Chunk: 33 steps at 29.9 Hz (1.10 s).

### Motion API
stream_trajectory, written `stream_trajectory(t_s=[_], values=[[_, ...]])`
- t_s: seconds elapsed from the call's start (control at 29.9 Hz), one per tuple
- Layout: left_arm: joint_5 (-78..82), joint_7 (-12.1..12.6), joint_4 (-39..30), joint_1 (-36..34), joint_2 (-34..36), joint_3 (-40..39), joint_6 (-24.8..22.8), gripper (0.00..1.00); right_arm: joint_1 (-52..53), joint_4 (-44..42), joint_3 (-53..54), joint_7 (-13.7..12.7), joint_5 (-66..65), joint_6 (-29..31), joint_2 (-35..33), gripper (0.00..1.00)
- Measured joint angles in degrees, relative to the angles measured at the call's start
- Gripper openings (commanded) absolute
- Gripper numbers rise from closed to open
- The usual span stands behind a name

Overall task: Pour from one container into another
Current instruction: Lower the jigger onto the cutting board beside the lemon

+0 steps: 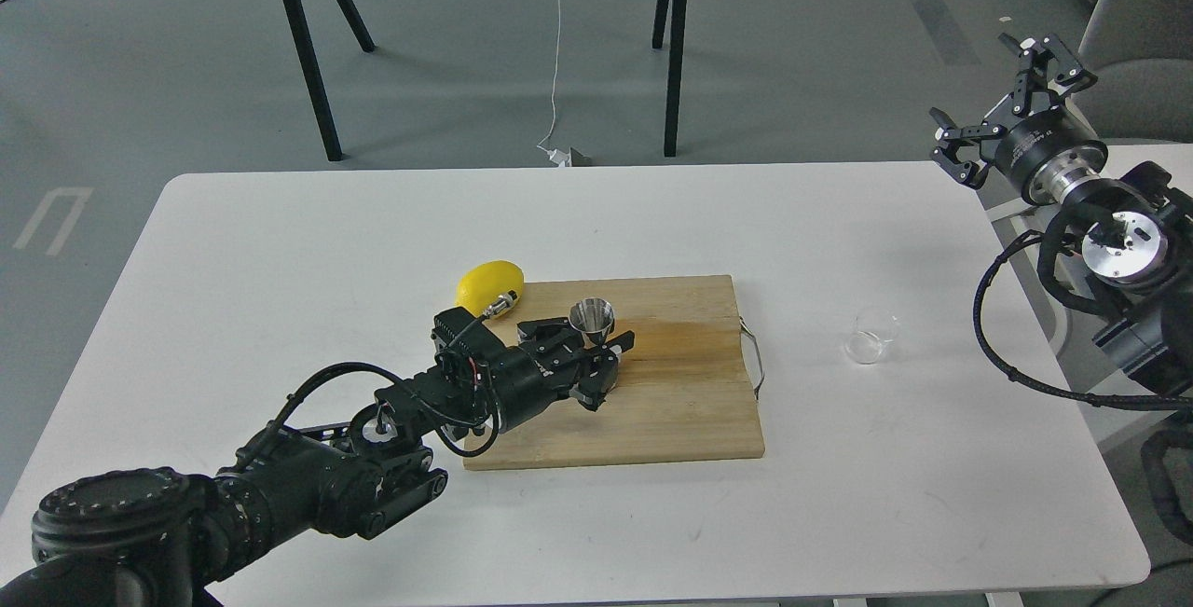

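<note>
No text, label, brand or number can be read on anything here.

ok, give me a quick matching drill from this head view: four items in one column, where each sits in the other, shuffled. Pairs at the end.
Items:
1. lemon
2. jigger
3. glass tumbler
4. right pincer

Places:
A. on the bare table, right of the cutting board
B. raised in the air past the table's right edge
C. on the cutting board, between the left pincer fingers
D. on the table at the board's far-left corner

Pairs: 1-D, 2-C, 3-A, 4-B
</note>
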Motion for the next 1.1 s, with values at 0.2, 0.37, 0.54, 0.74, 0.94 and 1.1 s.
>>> stream_trajectory(t_s=[0.2, 0.37, 0.54, 0.74, 0.94, 1.1], values=[[0.0, 0.0, -0.8, 0.0, 0.0, -0.2, 0.0, 0.39, 0.0, 0.0, 0.0, 0.0, 0.0, 0.0, 0.0, 1.0], [0.0, 0.0, -1.3, -0.1, 0.0, -0.4, 0.0, 0.5, -0.1, 0.0, 0.0, 0.0, 0.0, 0.0, 0.0, 1.0], [0.0, 0.0, -1.4, 0.7, 0.0, -0.3, 0.0, 0.72, -0.1, 0.0, 0.0, 0.0, 0.0, 0.0, 0.0, 1.0], [0.0, 0.0, -1.4, 1.7, 0.0, -0.3, 0.0, 0.77, -0.1, 0.0, -0.1, 0.0, 0.0, 0.0, 0.0, 1.0], [0.0, 0.0, -1.4, 2.0, 0.0, -0.4, 0.0, 0.8, -0.1, 0.1, -0.2, 0.0, 0.0, 0.0, 0.0, 1.0], [0.0, 0.0, -1.3, 2.1, 0.0, -0.5, 0.0, 0.81, -0.2, 0.1, -0.1, 0.0, 0.0, 0.0, 0.0, 1.0]])
